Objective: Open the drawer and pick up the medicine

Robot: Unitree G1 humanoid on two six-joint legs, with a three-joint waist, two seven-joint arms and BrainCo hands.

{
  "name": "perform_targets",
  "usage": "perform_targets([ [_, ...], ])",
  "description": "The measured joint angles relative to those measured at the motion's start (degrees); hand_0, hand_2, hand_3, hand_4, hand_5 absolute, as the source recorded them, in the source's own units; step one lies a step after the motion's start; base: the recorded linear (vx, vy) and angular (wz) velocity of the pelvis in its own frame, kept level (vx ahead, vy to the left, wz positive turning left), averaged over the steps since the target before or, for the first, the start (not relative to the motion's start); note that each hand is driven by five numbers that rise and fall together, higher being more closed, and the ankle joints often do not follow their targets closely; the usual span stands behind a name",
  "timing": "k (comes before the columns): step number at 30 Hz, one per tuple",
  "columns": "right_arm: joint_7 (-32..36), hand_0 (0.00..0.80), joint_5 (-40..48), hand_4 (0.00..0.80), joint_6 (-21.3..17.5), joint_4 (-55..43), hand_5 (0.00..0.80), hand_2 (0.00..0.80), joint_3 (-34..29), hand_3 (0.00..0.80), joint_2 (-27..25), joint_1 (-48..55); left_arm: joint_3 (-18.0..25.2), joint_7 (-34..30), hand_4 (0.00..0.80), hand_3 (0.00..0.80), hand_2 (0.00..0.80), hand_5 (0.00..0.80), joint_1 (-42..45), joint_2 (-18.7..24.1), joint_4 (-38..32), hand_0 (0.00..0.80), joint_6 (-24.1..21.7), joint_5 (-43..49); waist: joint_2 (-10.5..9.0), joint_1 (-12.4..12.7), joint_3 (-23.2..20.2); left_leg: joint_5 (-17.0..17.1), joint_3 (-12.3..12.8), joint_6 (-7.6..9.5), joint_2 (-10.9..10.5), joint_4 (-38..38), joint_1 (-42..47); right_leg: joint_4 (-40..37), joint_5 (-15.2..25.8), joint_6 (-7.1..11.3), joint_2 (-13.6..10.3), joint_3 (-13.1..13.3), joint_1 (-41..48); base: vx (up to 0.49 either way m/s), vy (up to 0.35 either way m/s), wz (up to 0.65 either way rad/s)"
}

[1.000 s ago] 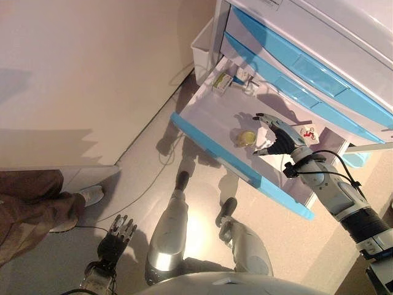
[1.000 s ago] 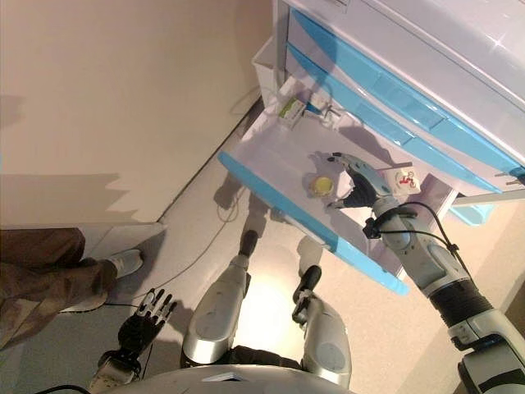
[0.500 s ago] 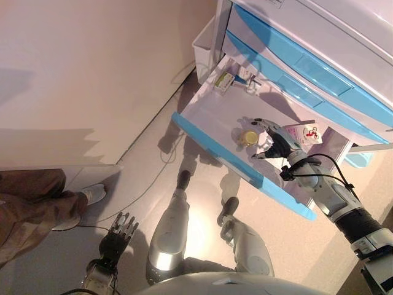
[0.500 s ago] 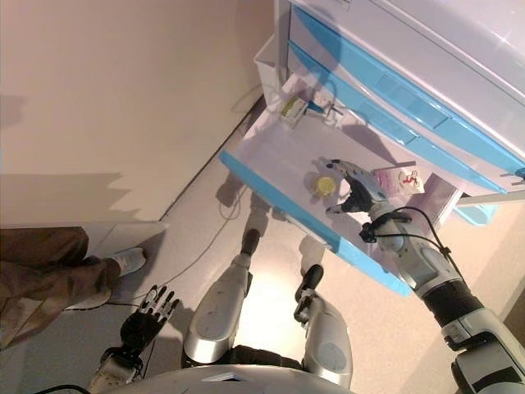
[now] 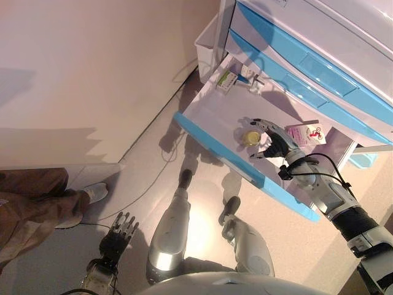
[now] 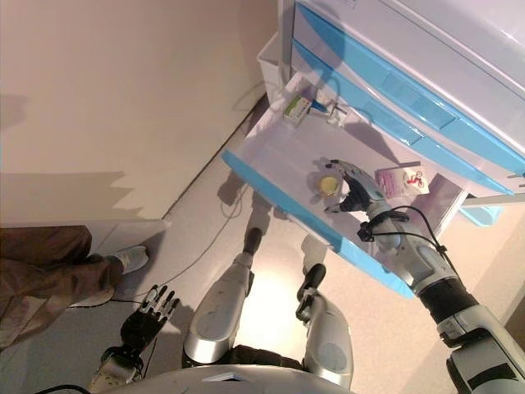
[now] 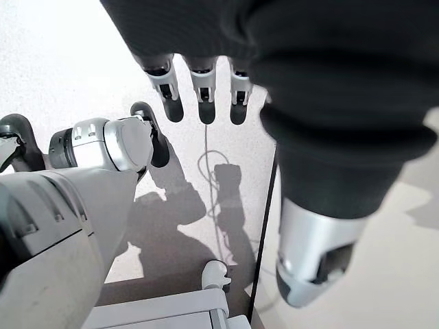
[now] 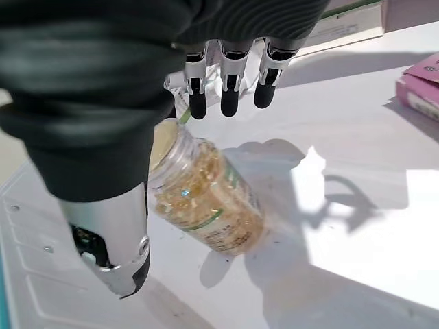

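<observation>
Right robot hand (image 5: 274, 139) over the bottle (image 5: 250, 137) in the open drawer (image 5: 212, 110)

Its fingers (image 8: 230, 86) were spread, clasping nothing, just beside the upright bottle. The left robot hand (image 5: 120, 234) hung relaxed near the floor.

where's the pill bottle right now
The pill bottle stands on the floor of the open drawer, just left of the open right hand, with the pink box further right.

Clinic-like room: medical drawer cart (image 5: 319, 67)
</observation>
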Motion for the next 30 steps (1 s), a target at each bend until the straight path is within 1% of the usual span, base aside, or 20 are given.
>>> perform_targets([
  [4, 0.02, 0.000, 0.00, 0.000, -0.01, 1.70, 0.000, 0.000, 1.09, 0.000, 0.36, -0.51, -0.01, 0.00, 0.000, 0.000, 0.000, 0.000, 0.00, 0.00, -0.08, 0.000, 0.00, -0.01, 0.04, 0.34, 0.02, 0.01, -0.02, 0.01, -0.04, 0.00, -0.01, 0.00, -0.01, 0.02, -0.04, -0.04, 0.00, 0.000, 0.000, 0.00],
  [8, 0.00, 0.000, 0.00, 0.000, -0.01, 1.96, 0.000, 0.000, 1.10, 0.000, 0.40, -0.52, -0.07, 0.00, 0.000, 0.000, 0.000, 0.000, 0.00, -0.02, -0.09, 0.000, 0.04, -0.01, 0.60, 0.71, 0.23, 0.04, -0.06, 0.05, -0.07, 0.00, -0.02, 0.07, -0.03, 0.04, -0.06, -0.12, 0.02, 0.000, 0.000, 0.00],
  [9, 0.01, 0.072, 0.00, 0.072, -0.01, 1.96, 0.072, 0.072, 1.10, 0.072, 0.40, -0.62, -0.16, 0.00, 0.000, 0.000, 0.000, 0.000, 0.00, -0.02, -0.09, 0.000, 0.04, -0.01, 0.73, 0.73, 0.29, 0.06, -0.06, 0.08, -0.07, 0.00, -0.03, 0.10, -0.03, 0.04, -0.06, -0.14, 0.02, 0.000, 0.000, 0.00],
  [11, 0.05, 0.358, 0.00, 0.358, 0.00, 1.97, 0.358, 0.358, 1.13, 0.358, 0.44, -0.73, -0.39, 0.00, 0.000, 0.000, 0.000, 0.000, 0.00, -0.04, -0.09, 0.000, 0.04, -0.01, 0.81, 0.82, 0.32, 0.07, -0.09, 0.08, -0.07, 0.00, -0.03, 0.11, -0.04, 0.05, -0.05, -0.17, 0.02, 0.000, 0.000, 0.00],
  [12, 0.08, 0.436, 0.00, 0.436, 0.03, 1.97, 0.436, 0.436, 1.13, 0.436, 0.44, -0.79, -0.42, 0.00, 0.000, 0.000, 0.000, 0.000, -0.01, -0.05, -0.09, 0.000, 0.04, -0.01, 0.81, 0.84, 0.32, 0.08, -0.11, 0.09, -0.07, 0.00, -0.04, 0.14, -0.04, 0.05, -0.06, -0.20, 0.03, 0.000, 0.000, 0.00],
  [13, 0.11, 0.467, 0.00, 0.467, 0.05, 2.02, 0.467, 0.467, 1.13, 0.467, 0.47, -0.86, -0.43, 0.00, 0.000, 0.000, 0.000, 0.000, -0.01, -0.05, -0.09, 0.000, 0.04, -0.01, 0.81, 0.90, 0.32, 0.08, -0.12, 0.10, -0.08, 0.00, -0.03, 0.16, -0.05, 0.05, -0.08, -0.21, 0.02, 0.000, 0.000, 0.00],
  [14, 0.12, 0.540, -0.01, 0.540, 0.07, 2.04, 0.540, 0.540, 1.13, 0.540, 0.52, -1.01, -0.43, 0.00, 0.000, 0.000, 0.000, 0.000, -0.01, -0.05, -0.09, 0.000, 0.04, -0.01, 0.81, 0.98, 0.32, 0.08, -0.11, 0.10, -0.08, 0.00, 0.00, 0.21, -0.06, 0.06, -0.08, -0.19, 0.02, 0.000, 0.000, 0.00],
  [15, 0.16, 0.571, -0.02, 0.571, 0.14, 2.18, 0.571, 0.571, 1.19, 0.571, 0.55, -1.11, -0.42, 0.00, 0.000, 0.000, 0.000, 0.000, -0.02, -0.05, -0.11, 0.000, 0.04, 0.00, 0.81, 1.10, 0.32, 0.09, -0.12, 0.10, -0.08, 0.01, 0.00, 0.22, -0.06, 0.07, -0.08, -0.20, 0.02, 0.000, 0.000, 0.00],
  [17, 0.13, 0.602, -0.02, 0.602, 0.18, 2.82, 0.602, 0.602, 1.22, 0.602, 0.58, -1.67, -0.43, 0.01, 0.000, 0.000, 0.000, 0.000, -0.03, -0.05, -0.11, 0.000, 0.05, 0.00, 0.81, 1.20, 0.32, 0.16, -0.17, 0.20, -0.10, 0.01, 0.01, 0.31, -0.07, 0.07, -0.10, -0.26, 0.02, 0.000, 0.000, 0.00],
  [18, 0.12, 0.700, -0.02, 0.700, 0.35, 3.41, 0.700, 0.700, 1.27, 0.700, 0.63, -2.12, -0.43, 0.01, 0.000, 0.000, 0.000, 0.000, -0.03, -0.05, -0.12, 0.000, 0.05, 0.01, 0.81, 1.20, 0.32, 0.19, -0.20, 0.24, -0.12, 0.01, 0.01, 0.35, -0.07, 0.07, -0.12, -0.29, 0.02, 0.000, 0.000, 0.00],
  [20, 0.12, 0.753, -0.02, 0.753, 0.57, 4.51, 0.753, 0.753, 1.27, 0.753, 0.76, -2.39, -0.43, 0.01, 0.000, 0.000, 0.000, 0.000, -0.03, -0.05, -0.12, 0.000, 0.05, 0.00, 0.81, 1.24, 0.32, 0.30, -0.31, 0.27, -0.15, 0.00, -0.04, 0.44, -0.07, 0.07, -0.17, -0.40, 0.01, 0.002, -0.003, 0.02],
  [21, 0.12, 0.800, -0.03, 0.800, 0.58, 4.79, 0.800, 0.800, 1.38, 0.800, 0.78, -2.35, -0.43, 0.01, 0.000, 0.000, 0.000, 0.000, -0.03, -0.05, -0.12, 0.000, 0.05, 0.00, 0.81, 1.27, 0.32, 0.32, -0.44, 0.27, -0.19, 0.00, -0.08, 0.46, -0.07, 0.08, -0.21, -0.55, 0.01, 0.004, -0.003, 0.06],
  [30, -0.35, 0.800, -0.06, 0.800, 1.66, 6.24, 0.800, 0.800, 1.49, 0.800, 0.88, -2.49, -0.45, -0.01, 0.000, 0.000, 0.000, 0.000, -0.03, -0.05, -0.16, 0.000, 0.07, 0.02, 0.81, 1.28, 0.32, 0.59, -0.55, 0.42, -0.41, 0.00, -0.59, 0.94, -0.16, 0.12, -0.48, -0.66, -0.60, 0.001, -0.001, 0.01],
])
